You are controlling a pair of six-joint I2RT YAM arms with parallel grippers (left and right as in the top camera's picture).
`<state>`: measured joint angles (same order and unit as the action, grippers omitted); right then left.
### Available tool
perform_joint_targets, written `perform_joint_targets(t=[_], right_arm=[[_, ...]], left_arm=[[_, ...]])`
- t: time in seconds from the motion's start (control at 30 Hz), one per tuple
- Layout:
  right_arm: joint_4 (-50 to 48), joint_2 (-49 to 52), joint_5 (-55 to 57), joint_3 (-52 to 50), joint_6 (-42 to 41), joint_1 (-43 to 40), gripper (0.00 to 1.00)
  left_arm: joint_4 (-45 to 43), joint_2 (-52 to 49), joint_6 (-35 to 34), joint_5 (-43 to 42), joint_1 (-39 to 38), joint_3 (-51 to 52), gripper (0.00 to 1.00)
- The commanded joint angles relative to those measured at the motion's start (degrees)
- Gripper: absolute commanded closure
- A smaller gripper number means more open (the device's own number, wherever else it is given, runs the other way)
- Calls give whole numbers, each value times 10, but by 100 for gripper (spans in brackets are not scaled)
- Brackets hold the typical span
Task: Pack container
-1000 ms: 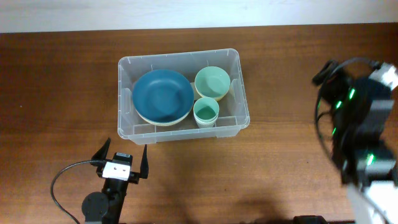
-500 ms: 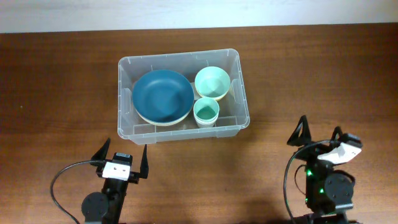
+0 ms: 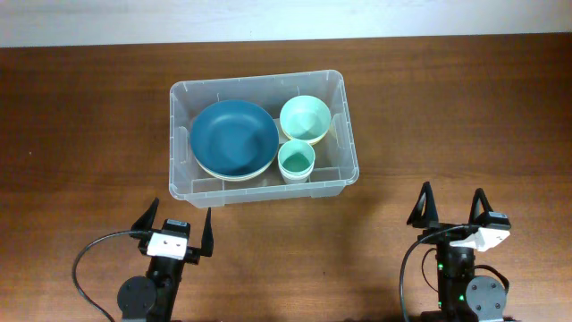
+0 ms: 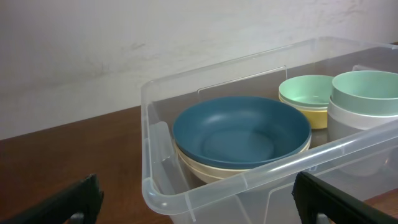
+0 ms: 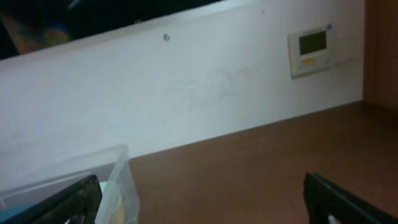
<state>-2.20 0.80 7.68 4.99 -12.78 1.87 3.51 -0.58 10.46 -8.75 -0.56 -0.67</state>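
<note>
The clear plastic container (image 3: pixel 345 125) stands on the brown table at centre back. Inside it lie a blue bowl (image 3: pixel 234 139) stacked on a cream one, a mint bowl (image 3: pixel 304 118) and a small teal cup (image 3: pixel 296 162). My left gripper (image 3: pixel 176 222) is open and empty near the table's front, just in front of the container. My right gripper (image 3: pixel 451 205) is open and empty at the front right, apart from the container. The left wrist view shows the container (image 4: pixel 205 186) close up with the blue bowl (image 4: pixel 241 132) and mint bowl (image 4: pixel 308 92). The right wrist view shows only the container's corner (image 5: pixel 121 180).
A white wall runs behind the table, with a small wall panel (image 5: pixel 314 46) in the right wrist view. Bare brown tabletop (image 3: pixel 447 107) lies to the right and left of the container.
My right arm has come down from the right edge to the front right of the table and now sits level with its open fingers pointing at the wall. The left arm has not moved.
</note>
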Motion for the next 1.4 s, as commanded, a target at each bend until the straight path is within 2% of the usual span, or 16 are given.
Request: perform_joint_targets(t=[0.0, 0.17, 0.27, 0.43, 0.67, 1.37], right_arm=[[0, -6, -19, -11, 10, -4, 1], [0, -6, -21, -39, 19, -4, 1], [38, -6, -28, -47, 26, -3, 1], [68, -6, -71, -47, 96, -3, 1], [66, -6, -105, -47, 141, -3, 1], [65, 0, -101, -47, 141, -4, 1]], left_arm=[[4, 3, -5, 2, 3, 2, 0], [4, 3, -5, 2, 3, 2, 0], [4, 3, -5, 2, 4, 2, 0], [4, 3, -5, 2, 3, 2, 0], [4, 3, -5, 2, 3, 2, 0], [4, 3, -5, 2, 4, 2, 0]])
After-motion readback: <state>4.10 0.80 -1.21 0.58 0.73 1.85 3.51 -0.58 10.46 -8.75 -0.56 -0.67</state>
